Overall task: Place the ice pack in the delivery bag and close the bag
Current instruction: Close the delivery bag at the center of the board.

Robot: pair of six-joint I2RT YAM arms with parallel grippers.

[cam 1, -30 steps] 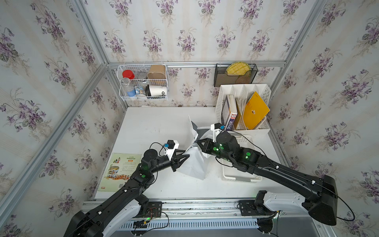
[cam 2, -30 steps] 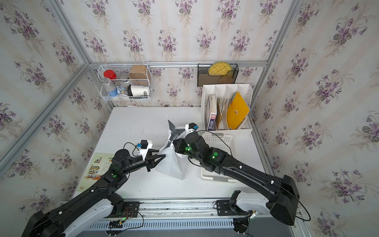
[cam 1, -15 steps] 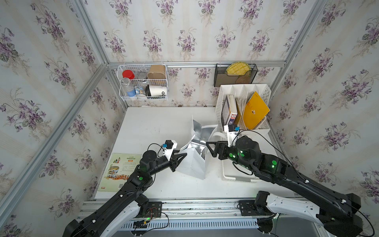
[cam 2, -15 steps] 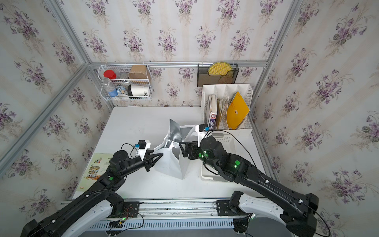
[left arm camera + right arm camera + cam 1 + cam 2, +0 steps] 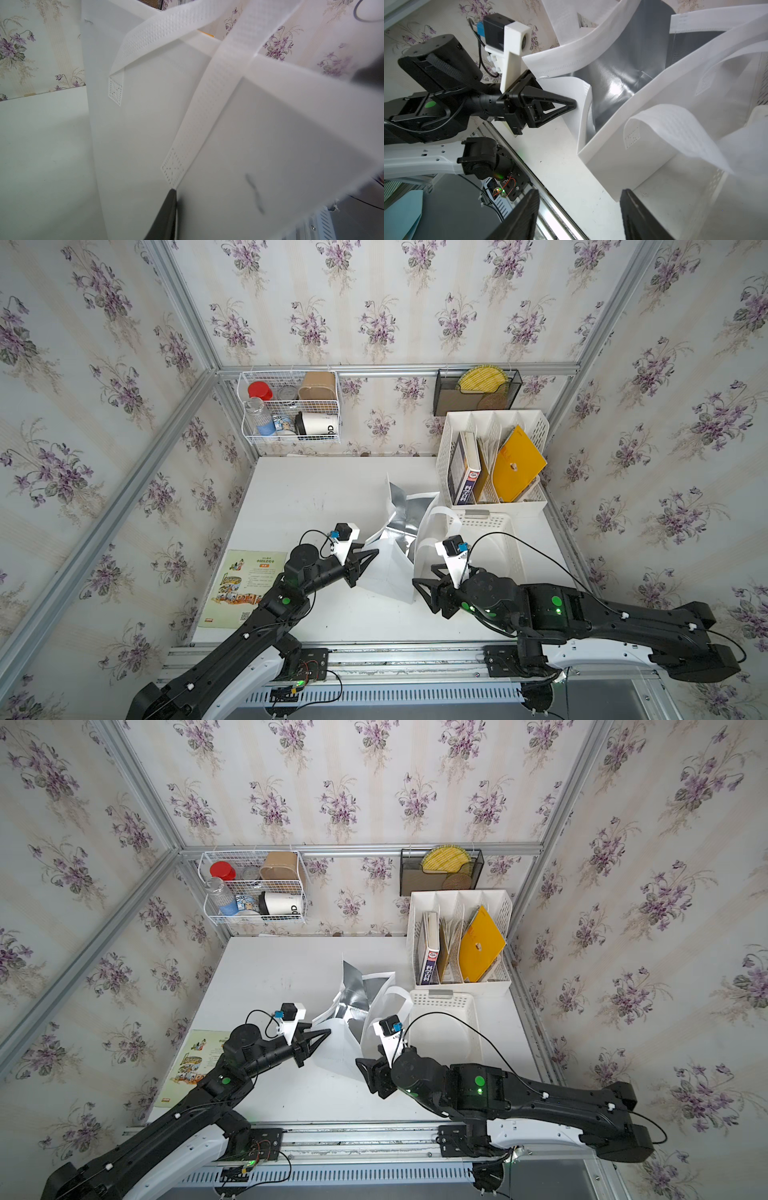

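The left gripper (image 5: 374,552) pinched the rim of the bag (image 5: 388,572). The right gripper (image 5: 423,577), spread and empty, hung just beside it. No ice pack showed.

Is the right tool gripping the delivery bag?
No, the right tool sits beside the delivery bag with jaws apart, closed on nothing.

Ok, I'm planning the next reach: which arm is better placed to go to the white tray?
Right. The right gripper is open, empty and nearer the tray; the left gripper is shut on the delivery bag's wall.
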